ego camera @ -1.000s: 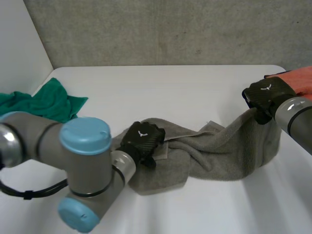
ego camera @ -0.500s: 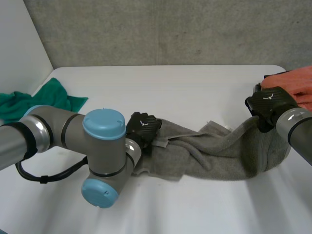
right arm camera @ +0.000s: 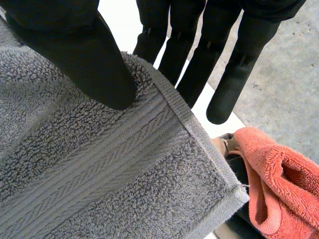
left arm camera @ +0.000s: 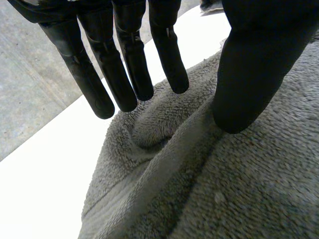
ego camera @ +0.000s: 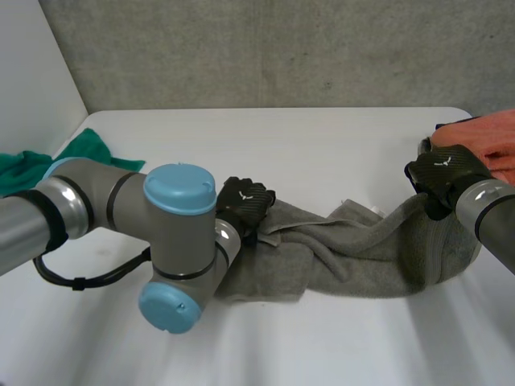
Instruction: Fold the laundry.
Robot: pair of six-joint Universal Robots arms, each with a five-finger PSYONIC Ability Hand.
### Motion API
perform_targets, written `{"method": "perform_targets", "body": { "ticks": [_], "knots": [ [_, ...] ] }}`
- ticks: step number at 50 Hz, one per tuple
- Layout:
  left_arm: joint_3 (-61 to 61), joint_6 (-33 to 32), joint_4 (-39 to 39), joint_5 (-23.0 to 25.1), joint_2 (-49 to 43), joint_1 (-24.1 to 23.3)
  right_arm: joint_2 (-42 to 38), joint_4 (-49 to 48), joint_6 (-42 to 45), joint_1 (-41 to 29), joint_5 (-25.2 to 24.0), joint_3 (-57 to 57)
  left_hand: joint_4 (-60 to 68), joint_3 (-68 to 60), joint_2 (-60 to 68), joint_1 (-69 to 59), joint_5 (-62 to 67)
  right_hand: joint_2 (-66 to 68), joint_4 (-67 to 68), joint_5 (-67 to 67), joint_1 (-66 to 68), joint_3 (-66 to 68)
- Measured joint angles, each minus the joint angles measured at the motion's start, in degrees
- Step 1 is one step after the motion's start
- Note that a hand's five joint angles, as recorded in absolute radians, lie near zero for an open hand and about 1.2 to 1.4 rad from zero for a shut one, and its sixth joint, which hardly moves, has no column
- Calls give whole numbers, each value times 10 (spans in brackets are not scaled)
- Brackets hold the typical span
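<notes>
The grey towel (ego camera: 354,257) lies rumpled and twisted across the white table (ego camera: 282,137), thick, ribbed at its hem; the right hand (ego camera: 444,170) pinches its raised right edge between thumb and straight fingers; the left hand (ego camera: 245,205) presses its left end, fingers straight, gripping nothing; a pull could slip that end free, or snag the orange cloth (ego camera: 491,137) just beside.

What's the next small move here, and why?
Probably close the left hand on the towel ridge between its thumb and straight fingers. The right hand pinches the other end's edge, and the middle lies bunched, so pulling it flat needs both grips.
</notes>
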State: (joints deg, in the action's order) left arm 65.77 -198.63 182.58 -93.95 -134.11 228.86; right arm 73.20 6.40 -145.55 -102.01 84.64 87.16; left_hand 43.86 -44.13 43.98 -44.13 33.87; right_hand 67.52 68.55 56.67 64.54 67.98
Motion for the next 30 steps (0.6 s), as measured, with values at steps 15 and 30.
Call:
{"method": "perform_targets", "body": {
  "ticks": [15,30],
  "knots": [
    [-79,1,-61,6,-45,12,1,-6,4,20,1,-21,246,-239,244,-214,221,0,0,0,0,0],
    [34,4,-106,3,290,160,73,159,145,81,0,-185,248,-240,244,-214,221,0,0,0,0,4]
  ]
}}
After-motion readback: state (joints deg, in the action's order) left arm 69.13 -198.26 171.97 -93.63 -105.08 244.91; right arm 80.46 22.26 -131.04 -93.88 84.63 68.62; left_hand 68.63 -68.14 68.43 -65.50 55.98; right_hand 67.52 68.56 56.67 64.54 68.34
